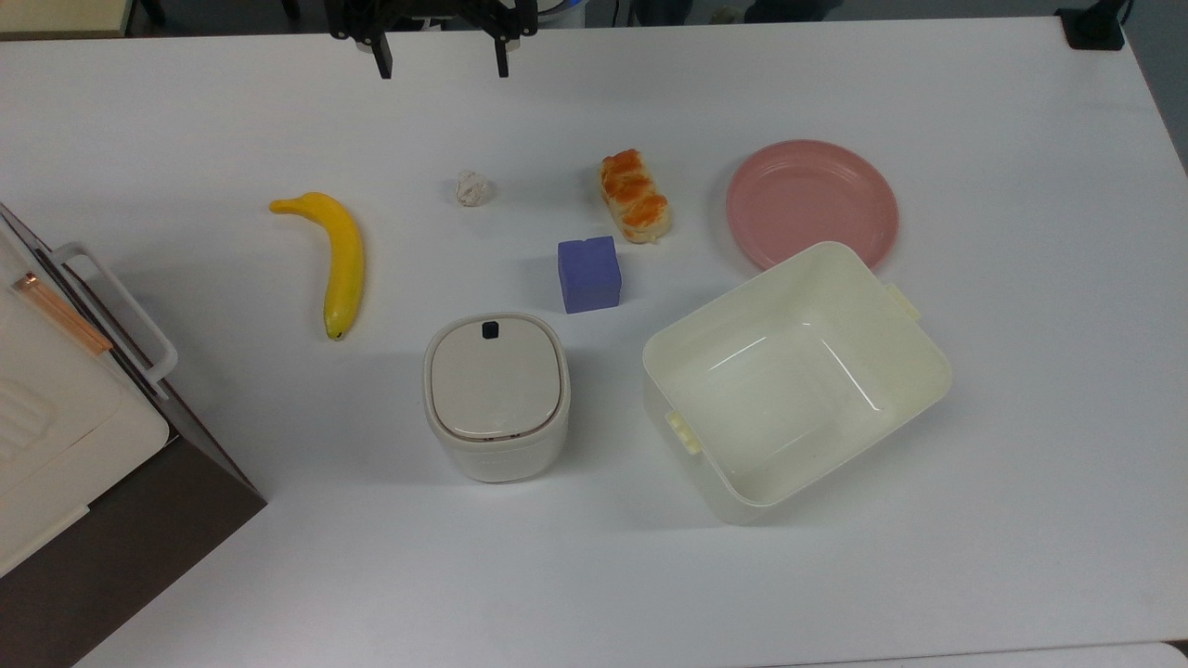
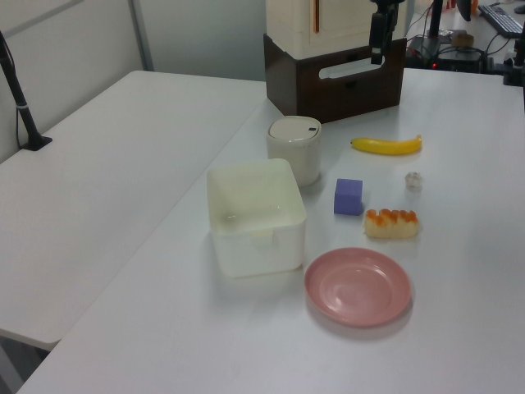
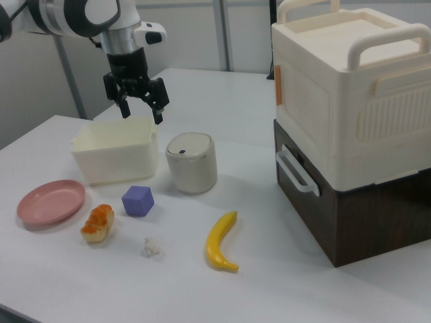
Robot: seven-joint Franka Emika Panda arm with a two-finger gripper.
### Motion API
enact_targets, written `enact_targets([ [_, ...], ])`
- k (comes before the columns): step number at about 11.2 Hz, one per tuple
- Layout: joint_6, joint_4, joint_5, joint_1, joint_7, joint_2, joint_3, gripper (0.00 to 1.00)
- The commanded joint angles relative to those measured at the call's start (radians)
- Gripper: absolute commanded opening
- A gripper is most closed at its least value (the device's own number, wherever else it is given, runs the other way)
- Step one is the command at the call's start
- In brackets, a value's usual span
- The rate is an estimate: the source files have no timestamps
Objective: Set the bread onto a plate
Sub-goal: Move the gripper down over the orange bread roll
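the white tabletop carries everything, and the largest thing on it is a cream box on a dark brown base, with no print on it that can be read. next in size is the cream tub, open and bare inside, its far corner just over the edge of the pink plate in the top view. the plate is bare. the lidded white pot has a small dark mark on its lid but no writing i can make out.

the banana lies well off toward the top view's left. the end effector hangs released, its two fingers spread apart with nothing between them, high above the far edge of the tabletop.

the bread lies flat just beside the plate, on the top view's left of it, apart from it, with the purple block near its end. it looks light and soft, likely to dent under a hard squeeze, and the glazed top may be slippery. i would take it across the short width, at the middle, on the cream sides, closing gently.

the paper ball is smallest. no brand or label shows anywhere.
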Motion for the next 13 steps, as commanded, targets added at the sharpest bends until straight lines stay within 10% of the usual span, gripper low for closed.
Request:
enact_targets([
  [1, 0.000, -0.023, 0.002, 0.012, 0.018, 0.007, -0.004, 1.00],
  [13, 0.029, -0.085, 0.002, 0.064, 0.020, 0.025, -0.003, 1.00],
])
